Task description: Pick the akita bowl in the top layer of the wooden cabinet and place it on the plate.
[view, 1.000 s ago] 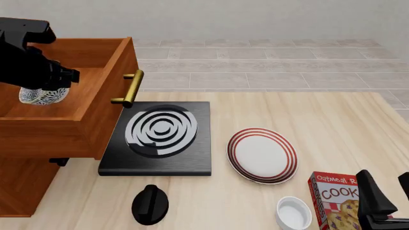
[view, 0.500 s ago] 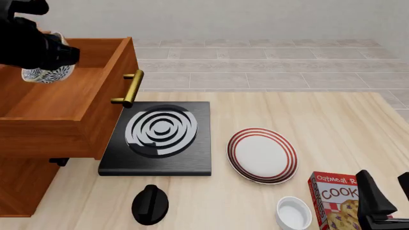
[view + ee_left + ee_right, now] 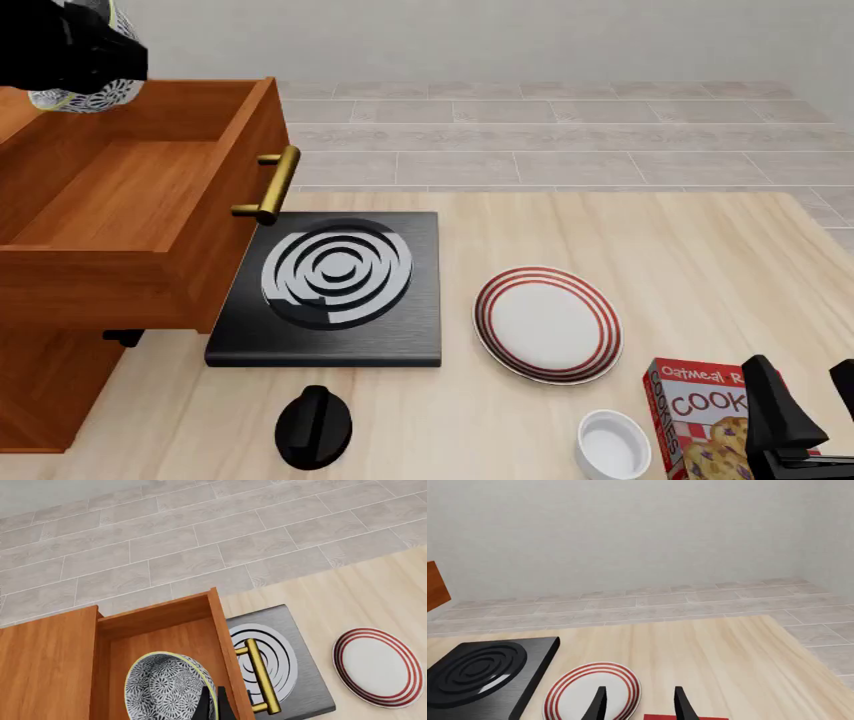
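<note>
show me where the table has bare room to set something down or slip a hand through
Widest bare wood: the table beyond and right of the plate, out to the far edge. A narrower strip separates plate and stove. The near right is crowded: white small bowl, cookie box and right claw. The black knob sits below the stove.

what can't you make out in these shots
- Left gripper: only its fingertips enter the left wrist view; in the front view the arm hides the grip on the bowl.
- Bowl: its near part is cut off by the left wrist picture's edge.
- Cookie box: cut off by the front view's edge and partly behind the right gripper.
- Cabinet: lower drawers hidden under the open top drawer.
</note>
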You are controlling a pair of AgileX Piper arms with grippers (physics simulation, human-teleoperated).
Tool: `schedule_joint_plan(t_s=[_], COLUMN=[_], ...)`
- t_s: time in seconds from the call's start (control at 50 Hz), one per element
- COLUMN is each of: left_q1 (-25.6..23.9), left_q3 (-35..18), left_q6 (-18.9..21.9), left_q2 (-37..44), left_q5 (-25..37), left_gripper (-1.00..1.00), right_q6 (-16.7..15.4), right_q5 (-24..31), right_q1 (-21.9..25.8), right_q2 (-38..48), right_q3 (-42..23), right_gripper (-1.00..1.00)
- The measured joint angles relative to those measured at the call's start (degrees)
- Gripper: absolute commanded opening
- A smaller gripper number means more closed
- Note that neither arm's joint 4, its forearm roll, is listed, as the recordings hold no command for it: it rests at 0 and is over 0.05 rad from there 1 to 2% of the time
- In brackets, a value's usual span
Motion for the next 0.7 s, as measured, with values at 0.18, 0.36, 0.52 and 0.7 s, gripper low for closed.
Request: schedule_joint_plan(t_s=[0.18,0.36,0.52,0.7], left_q1=[-2.24,-4.69,-6.86,-9.11], left_q3=[-1.59,-3.69,-6.49,-9.3], left_q6=[0.73,0.88,0.79,0.82], left_q2=[0.11,1.02,2.13,3.29], left_q5=[-0.98,-1.48,-1.36,-1.29], left_gripper=[-1.0,-1.0,-1.0,-1.0], right_q6=[-0.09,-0.22,-0.31,-0.41], right_q5=[-0.04,-0.07,-0.1,-0.14], right_q1=[0.05,0.12,0.16,0.24], right_q2=[0.0,0.0,0.0,0.0], right_q3=[0.03,0.05,0.05,0.01], right_gripper=[1.0,1.0,1.0,1.0])
